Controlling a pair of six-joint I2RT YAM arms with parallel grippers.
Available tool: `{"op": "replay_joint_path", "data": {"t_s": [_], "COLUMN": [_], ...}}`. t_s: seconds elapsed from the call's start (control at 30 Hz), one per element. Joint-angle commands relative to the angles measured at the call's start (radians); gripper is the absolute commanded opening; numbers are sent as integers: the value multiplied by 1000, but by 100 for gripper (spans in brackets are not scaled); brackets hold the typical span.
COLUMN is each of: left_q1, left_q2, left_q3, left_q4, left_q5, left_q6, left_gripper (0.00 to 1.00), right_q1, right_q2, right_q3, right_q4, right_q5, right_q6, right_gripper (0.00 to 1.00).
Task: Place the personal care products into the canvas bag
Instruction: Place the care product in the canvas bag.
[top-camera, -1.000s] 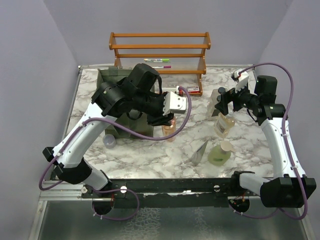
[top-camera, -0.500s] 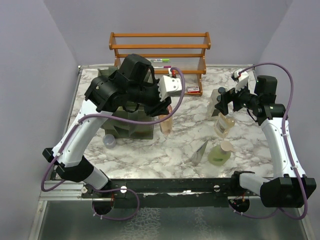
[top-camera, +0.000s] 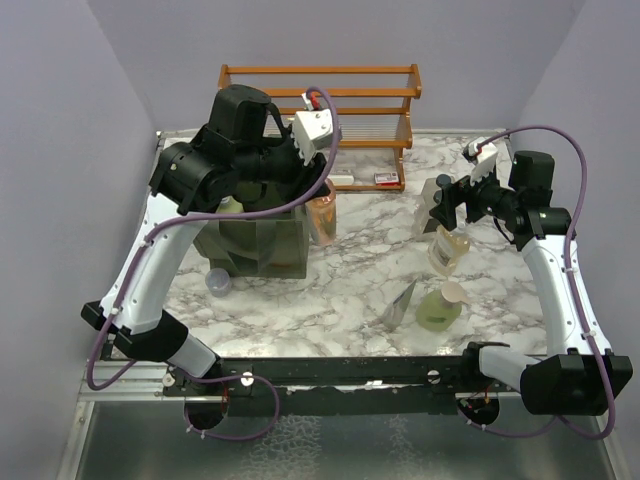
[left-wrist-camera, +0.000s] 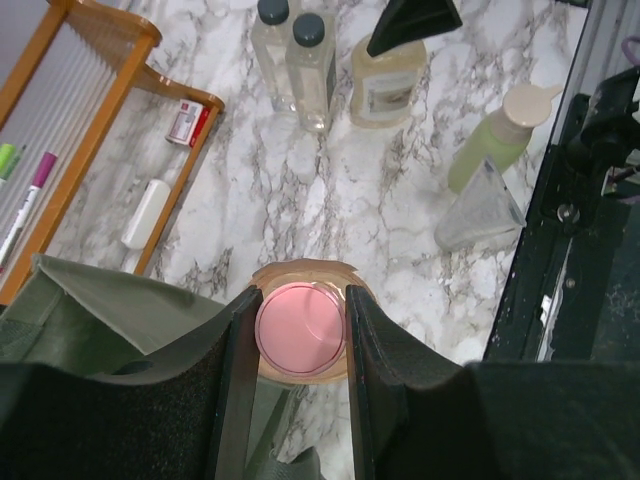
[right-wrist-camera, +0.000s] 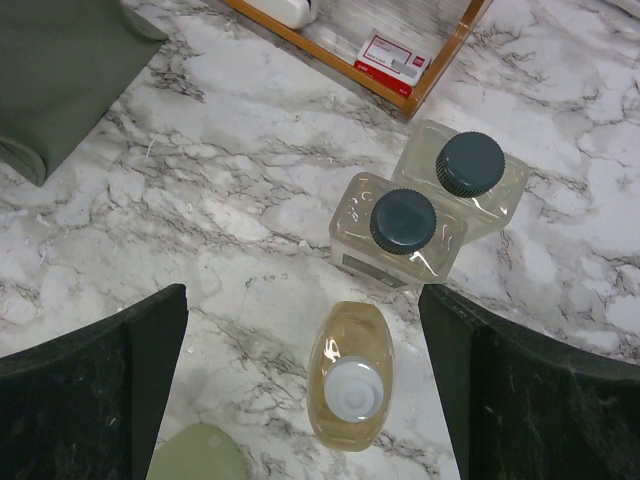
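My left gripper (top-camera: 322, 200) (left-wrist-camera: 300, 330) is shut on the orange bottle with the pink cap (left-wrist-camera: 300, 328) and holds it in the air at the right edge of the olive canvas bag (top-camera: 262, 245) (left-wrist-camera: 90, 310); the bottle (top-camera: 322, 218) hangs beside the bag. My right gripper (top-camera: 441, 206) (right-wrist-camera: 305, 350) is open above an amber bottle with a white cap (right-wrist-camera: 352, 372) (top-camera: 448, 250). Two clear bottles with black caps (right-wrist-camera: 403, 222) stand just behind it. A pale green bottle (top-camera: 440, 308) and a grey pouch (top-camera: 402, 303) lie in front.
The wooden slatted rack (top-camera: 320, 95) stands at the back, with marker pens (left-wrist-camera: 35, 185) on it. A small red and white box (top-camera: 384, 178) and a white object (left-wrist-camera: 147, 212) lie under it. A lavender cup (top-camera: 217, 281) sits left of the bag's front.
My left arm has lifted the orange bottle off the table and carried it back and left, up to the bag's right edge. The right arm has not moved.
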Motion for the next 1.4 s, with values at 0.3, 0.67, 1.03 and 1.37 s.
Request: {"op": "replay_joint_path", "data": {"t_s": [0.3,0.67,1.03,1.37], "left_q1": [14,101,223,317], "left_q2": [-19,-7,-41,-93], "left_q3": [197,311,254,46], "left_q4": [227,260,281,341], "left_q5": [-110,-159,-354,-380], "left_q6": [-81,-139,-145,-171], "left_gripper": [0,0,0,0], "right_q1": [-6,-6,-6,-7], "right_q2": [-6,-14,-2,-3], "right_q3": [7,-7,-16,-21], "right_q4": [4,10,22,28], "right_q5": [-6,-2,-13,-33], "right_q6": [14,14,15,15], "right_gripper": [99,99,99,99]}}
